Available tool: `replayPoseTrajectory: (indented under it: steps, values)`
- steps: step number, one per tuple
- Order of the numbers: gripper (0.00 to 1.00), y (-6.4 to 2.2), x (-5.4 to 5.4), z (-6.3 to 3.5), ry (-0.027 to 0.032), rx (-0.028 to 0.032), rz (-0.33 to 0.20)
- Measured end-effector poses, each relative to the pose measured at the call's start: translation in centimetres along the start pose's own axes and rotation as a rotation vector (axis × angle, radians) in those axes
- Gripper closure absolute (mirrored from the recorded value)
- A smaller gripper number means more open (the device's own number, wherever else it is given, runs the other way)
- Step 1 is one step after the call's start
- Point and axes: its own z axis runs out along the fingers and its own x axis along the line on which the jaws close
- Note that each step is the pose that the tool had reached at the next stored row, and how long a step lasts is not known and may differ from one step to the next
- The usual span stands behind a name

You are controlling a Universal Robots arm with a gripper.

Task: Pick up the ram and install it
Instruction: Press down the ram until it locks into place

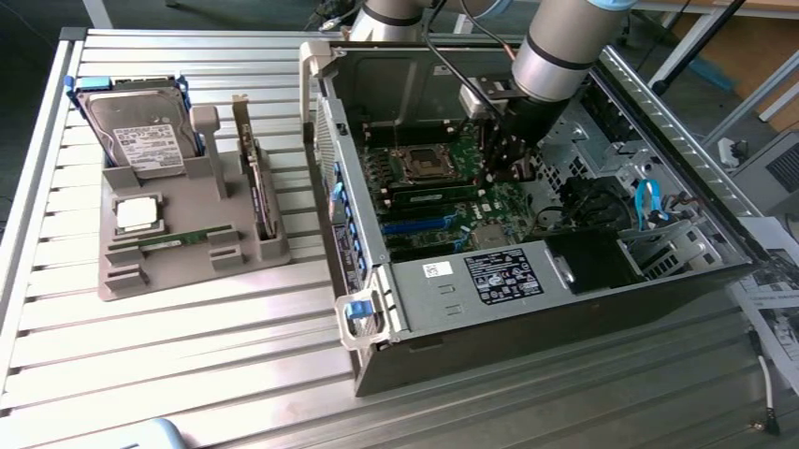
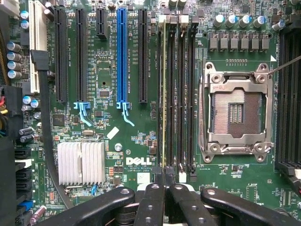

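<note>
Hovering low inside open PC case [image 1: 500, 318], arm reaching down over motherboard [image 2: 106, 94]. Gripper [image 2: 164, 181] clenched, black fingers [image 2: 153, 197] pressed together w/ no gap seen; nothing visibly clamped between them. Ram [image 2: 163, 94] seen edge-on as thin green line standing in the memory slot farthest from CPU socket [image 2: 237, 113], w/ empty black slots between. Fingertips just at one end of ram; contact or not, cannot tell. Socket open, no chip in it. Blue expansion slot [image 2: 122, 52] and silver heatsink [image 2: 81, 162] on far side of ram from socket. Exterior view: gripper [image 1: 510, 173] near mid-board; grey tray [image 1: 187, 271] to exterior view's left of case, holding hard drive [image 1: 144, 136] and another green stick [image 1: 175, 239].
</note>
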Motion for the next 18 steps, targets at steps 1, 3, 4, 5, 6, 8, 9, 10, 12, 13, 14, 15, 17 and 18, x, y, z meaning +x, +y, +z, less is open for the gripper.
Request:
replayPoseTrajectory:
  steps: [1,3,4,5,6,8,9,10,12,13,14,15,17,18]
  values:
    - [0.89,0.0,0.0,0.01,-0.0003,0.0001,0.0]
    - [0.89,0.0,0.0,0.02,-0.0004,0.0001,0.0]
    - [0.89,0.0,0.0,0.02,-0.0003,0.0,0.0]
    - [0.89,0.0,0.0,0.03,-0.0003,0.0001,0.0]
    - [0.89,0.0,0.0,0.06,-0.0005,0.0001,0.0]
    - [0.89,0.0,0.0,0.15,-0.0002,0.0,0.0]
    - [0.89,0.0,0.0,0.16,0.0,0.0,0.0]
    - [0.89,0.0,0.0,0.16,-0.0001,-0.0001,0.0]
    - [0.89,0.0,0.0,0.17,-0.0004,0.0,0.0]
    - [0.89,0.0,0.0,0.18,-0.0004,0.0001,0.0]
    - [0.89,0.0,0.0,0.21,-0.0006,0.0001,0.0]
    - [0.89,0.0,-0.01,0.23,-0.0007,0.0001,0.0]
    - [0.89,0.0,0.0,0.23,-0.0005,0.0001,0.0]
    - [0.89,0.0,0.0,0.23,-0.0004,0.0001,0.0]
